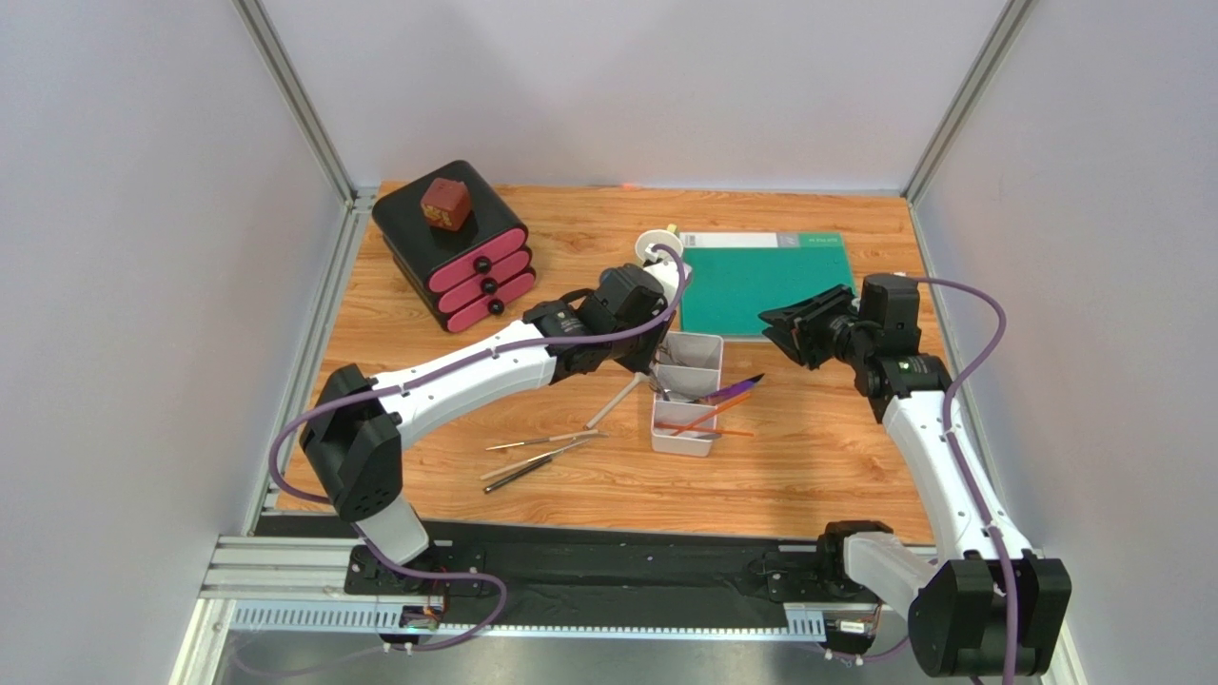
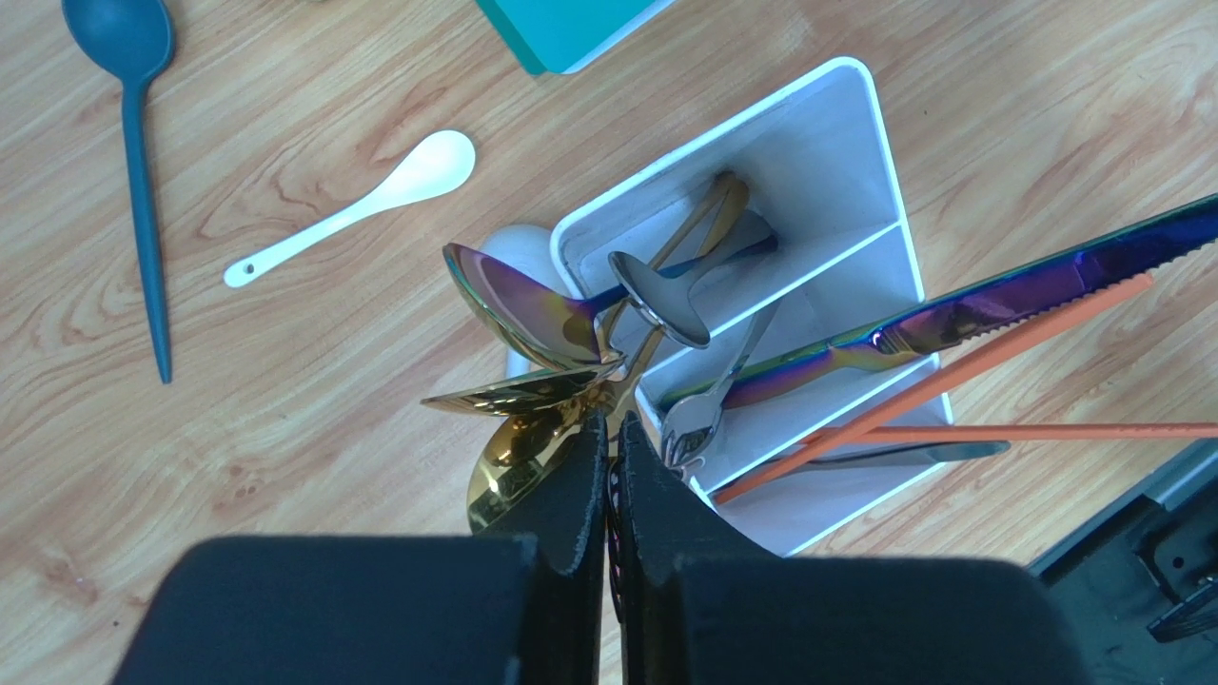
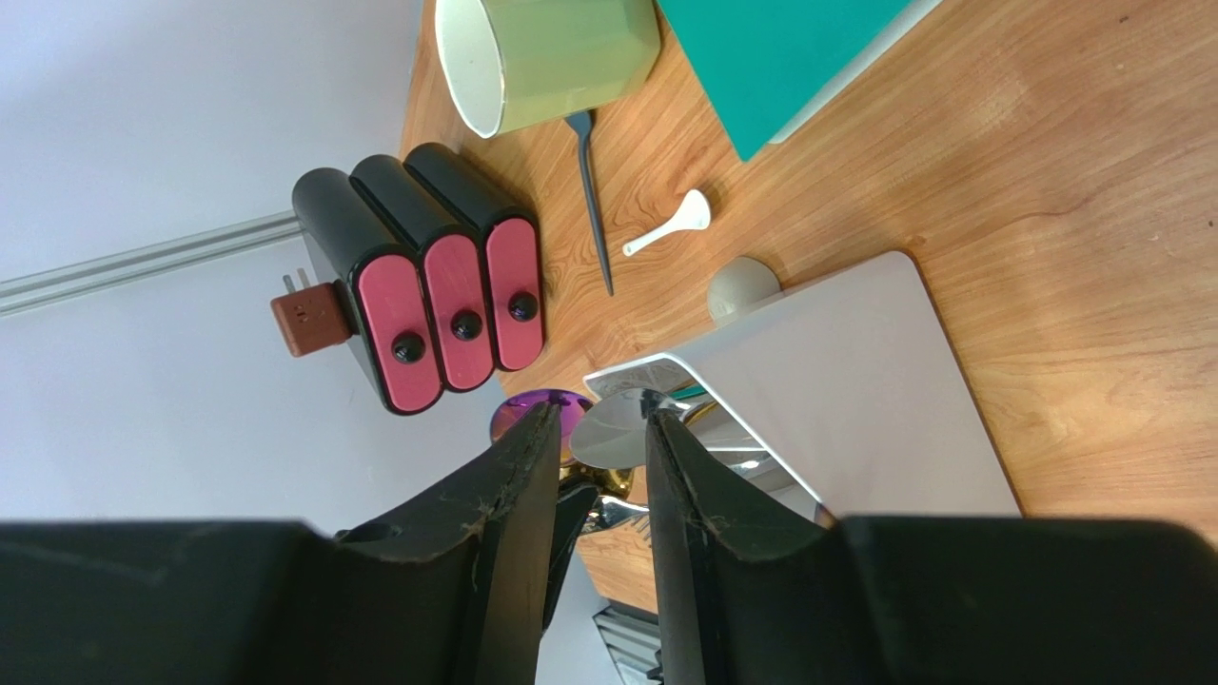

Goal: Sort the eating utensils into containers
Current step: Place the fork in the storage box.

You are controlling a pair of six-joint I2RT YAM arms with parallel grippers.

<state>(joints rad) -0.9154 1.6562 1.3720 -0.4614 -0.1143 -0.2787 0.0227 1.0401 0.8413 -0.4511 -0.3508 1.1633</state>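
The white divided tray (image 1: 689,386) stands mid-table. In the left wrist view its compartments (image 2: 844,129) hold a silver spoon (image 2: 661,300), a fork (image 2: 701,414), an iridescent knife (image 2: 1001,293) and orange chopsticks (image 2: 972,364). Gold spoons (image 2: 515,393) and an iridescent spoon (image 2: 522,307) stick out over its left end. My left gripper (image 2: 612,428) is shut just behind those spoon bowls, at the tray's left edge (image 1: 651,368); I see nothing clamped in it. My right gripper (image 1: 779,326) hovers open to the right of the tray, empty (image 3: 601,414).
Loose utensils lie left of the tray (image 1: 543,443) (image 1: 532,471) (image 1: 615,403). A blue spoon (image 2: 136,171) and a white spoon (image 2: 372,200) lie beyond it. The black box with pink drawers (image 1: 458,250), a green cup (image 3: 551,57) and a teal mat (image 1: 765,278) sit at the back.
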